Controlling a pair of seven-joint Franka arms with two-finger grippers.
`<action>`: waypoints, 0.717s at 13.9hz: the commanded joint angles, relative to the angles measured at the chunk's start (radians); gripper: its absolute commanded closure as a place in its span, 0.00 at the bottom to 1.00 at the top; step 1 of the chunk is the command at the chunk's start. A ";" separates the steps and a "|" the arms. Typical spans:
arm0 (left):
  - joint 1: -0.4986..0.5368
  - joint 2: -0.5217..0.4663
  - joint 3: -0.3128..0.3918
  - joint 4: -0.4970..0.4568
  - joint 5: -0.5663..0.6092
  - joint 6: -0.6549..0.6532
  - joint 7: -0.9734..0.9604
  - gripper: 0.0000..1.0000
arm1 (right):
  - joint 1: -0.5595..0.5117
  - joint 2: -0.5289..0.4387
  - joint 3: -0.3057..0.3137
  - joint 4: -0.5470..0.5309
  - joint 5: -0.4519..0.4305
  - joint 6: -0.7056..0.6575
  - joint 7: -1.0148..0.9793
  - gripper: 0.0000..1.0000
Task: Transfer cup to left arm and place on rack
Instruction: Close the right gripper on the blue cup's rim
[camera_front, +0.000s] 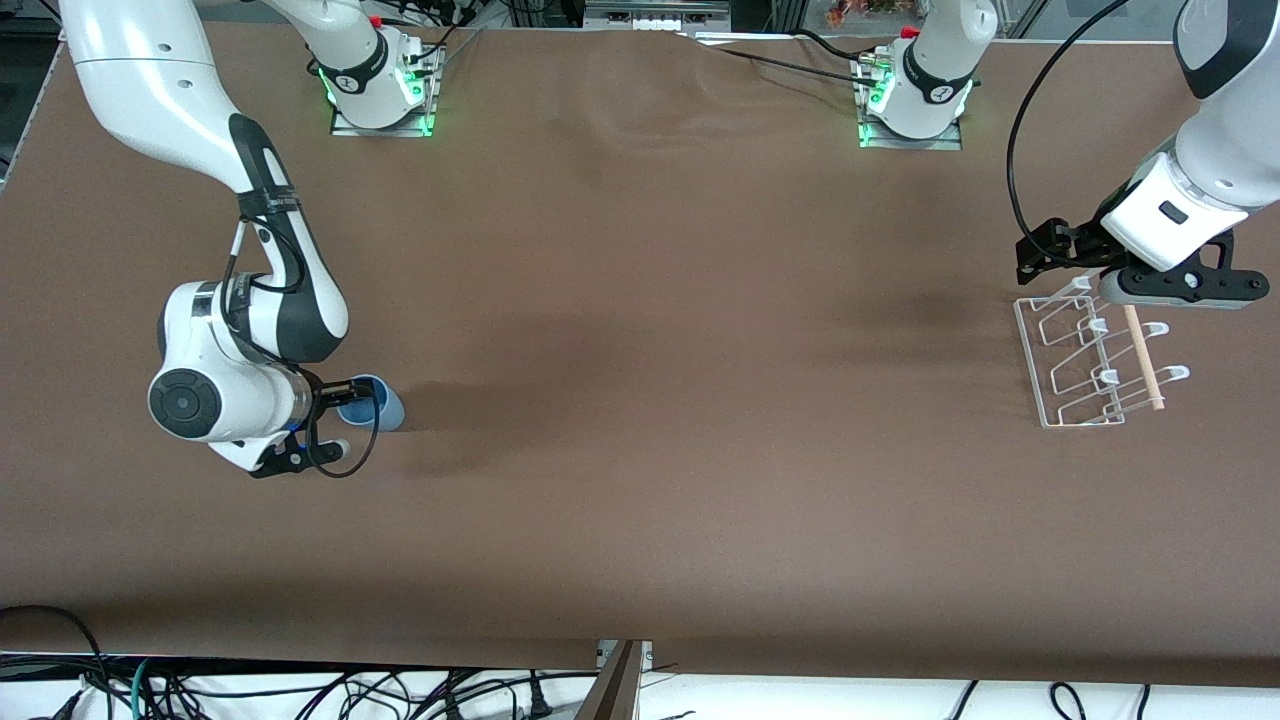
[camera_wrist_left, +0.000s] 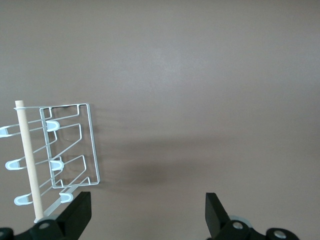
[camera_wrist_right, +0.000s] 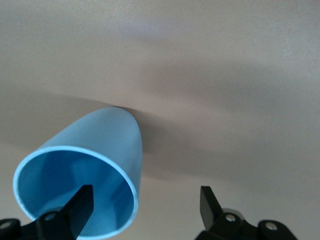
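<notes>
The light-blue cup (camera_front: 375, 402) sits on the brown table toward the right arm's end, its mouth facing my right gripper (camera_front: 345, 418). In the right wrist view the cup (camera_wrist_right: 95, 150) fills the lower part. My right gripper (camera_wrist_right: 145, 205) is open, one finger (camera_wrist_right: 82, 202) inside the mouth and the other (camera_wrist_right: 207, 202) outside, so the cup's wall is between them. The rack (camera_front: 1090, 365) stands toward the left arm's end, also seen in the left wrist view (camera_wrist_left: 70, 150). My left gripper (camera_front: 1150, 290) (camera_wrist_left: 147, 215) hangs open and empty over the rack's end nearest the bases.
The rack holds a light wooden dowel (camera_front: 1142, 360) (camera_wrist_left: 29, 160) and white-tipped pegs. A black cable (camera_front: 1020, 150) loops beside the left arm. The two arm bases (camera_front: 380, 95) (camera_front: 915, 100) stand along the table's edge farthest from the front camera.
</notes>
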 joint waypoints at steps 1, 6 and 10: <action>-0.001 -0.017 0.004 -0.010 0.021 -0.002 -0.002 0.00 | 0.002 0.025 0.003 0.026 0.002 -0.001 0.013 0.81; -0.001 -0.019 0.002 -0.010 0.021 -0.002 -0.002 0.00 | 0.002 0.026 0.003 0.026 0.002 0.001 0.031 1.00; -0.001 -0.019 0.004 -0.010 0.021 -0.004 -0.002 0.00 | 0.011 0.023 0.006 0.027 0.003 -0.004 0.041 1.00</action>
